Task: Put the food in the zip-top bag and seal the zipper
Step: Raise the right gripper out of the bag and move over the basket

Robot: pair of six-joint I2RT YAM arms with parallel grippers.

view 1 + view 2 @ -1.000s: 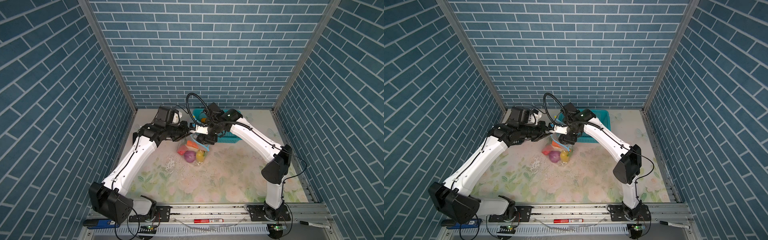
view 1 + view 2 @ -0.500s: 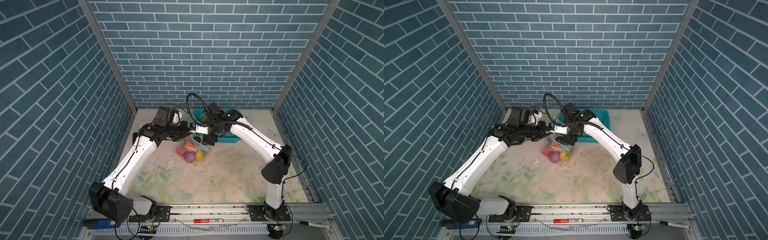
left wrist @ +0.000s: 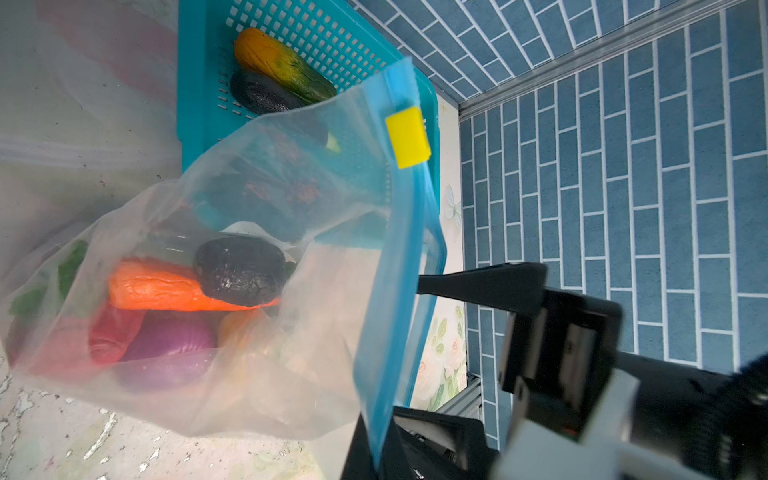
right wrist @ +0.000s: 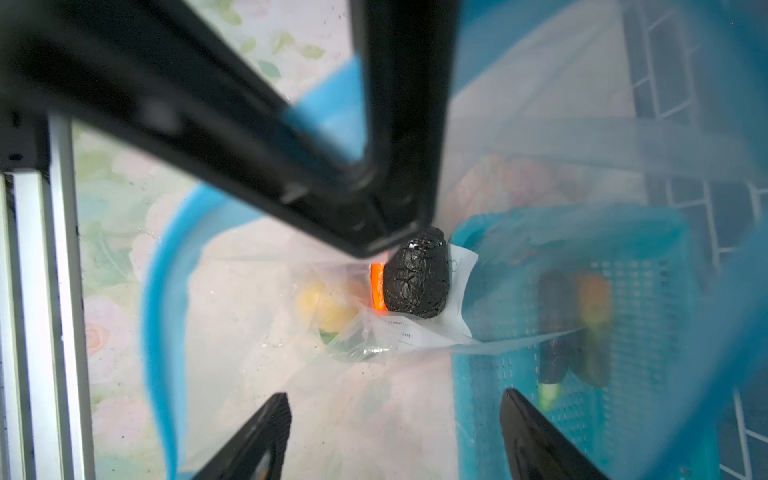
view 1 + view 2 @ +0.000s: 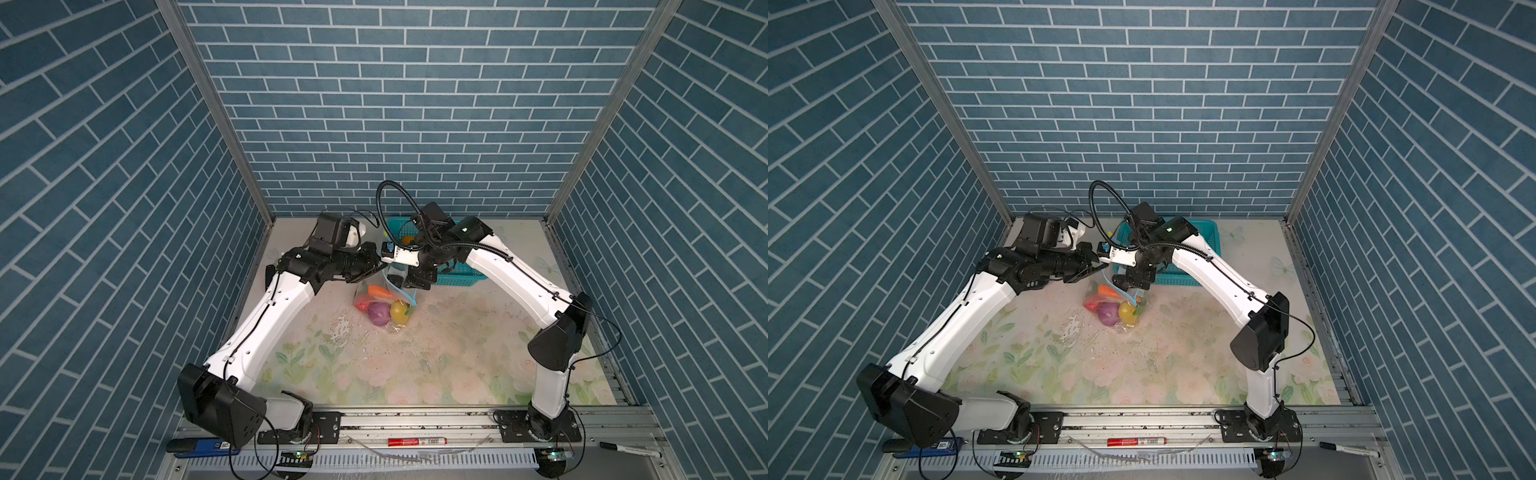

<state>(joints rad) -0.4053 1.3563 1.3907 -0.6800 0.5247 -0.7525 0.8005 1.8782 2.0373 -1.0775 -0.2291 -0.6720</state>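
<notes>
Frankly, my main worry is the single pinch. In both top views the left end effector (image 5: 376,265) is clamped on the rim of the zip-top bag (image 5: 384,309) and holds it up, while the bag's bottom rests on the worktop (image 5: 436,357). That forearm reaches sideways toward the middle. If the pinch slips, I expect the mouth to fold over the food. The right arm arches across from its own side with the wrist bent down. Its end effector (image 5: 1128,283) points into the mouth, just beside the teal basket (image 5: 1187,276).

From the left wrist, the zipper (image 3: 409,249) runs from the yellow slider (image 3: 407,137) down into the closed left end effector. Inside the bag lie a carrot (image 3: 158,291), a red piece (image 3: 110,336) and a purple onion (image 3: 170,340). A dark lumpy piece (image 3: 239,276) is perched on the carrot near the opening, and a tug could roll it out. An orange-green piece (image 3: 282,66) and an eggplant (image 3: 266,97) lie in the basket, not yet bagged.

From the right wrist, the right fingers (image 4: 257,436) stand wide apart and empty, seemingly inside the blue loop. Pulling out crooked could snag the strip and tear it from the left grip.
</notes>
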